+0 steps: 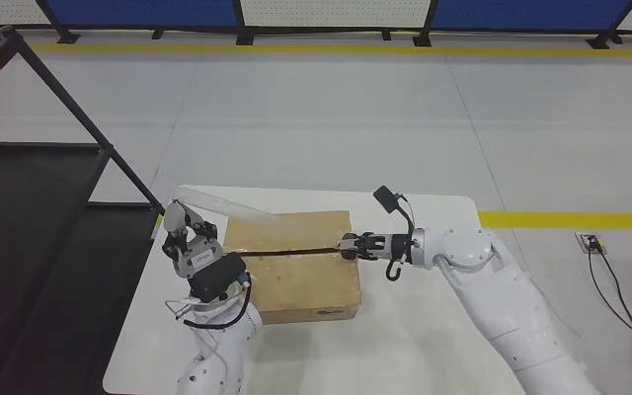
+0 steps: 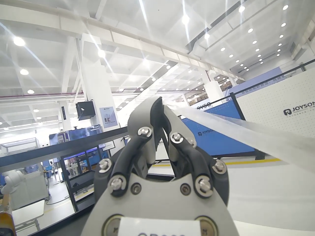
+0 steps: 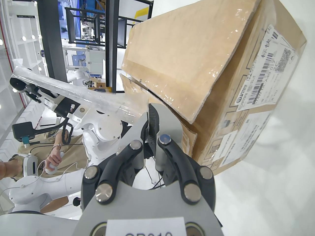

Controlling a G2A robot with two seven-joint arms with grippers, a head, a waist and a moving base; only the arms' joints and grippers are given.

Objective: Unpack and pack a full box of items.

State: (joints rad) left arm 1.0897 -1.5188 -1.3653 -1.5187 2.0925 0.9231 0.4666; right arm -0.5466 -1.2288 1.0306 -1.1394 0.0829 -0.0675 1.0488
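Cardboard box [image 1: 296, 265] sits mid counter [image 1: 425, 326], flaps down w/ a dark seam across its top. R tool [image 1: 344, 247] is at the box's right edge, tips together at the seam's end. L tool [image 1: 178, 210] is just off the box's left side, pinching a clear tape strip [image 1: 225, 204] that runs over to the R tool's tips. Yellow floor line [image 1: 553, 218] lies beyond the counter.

The box [image 1: 291, 262] sits on the bench [image 1: 415, 336], left of the bench's middle. The left gripper [image 1: 177, 211] is just beside the box's far left corner, raised and pinching one end of a tape strip [image 1: 232, 205] that slants right to the box's top. The right gripper [image 1: 346, 247] lies at the right end of the seam between the top flaps.
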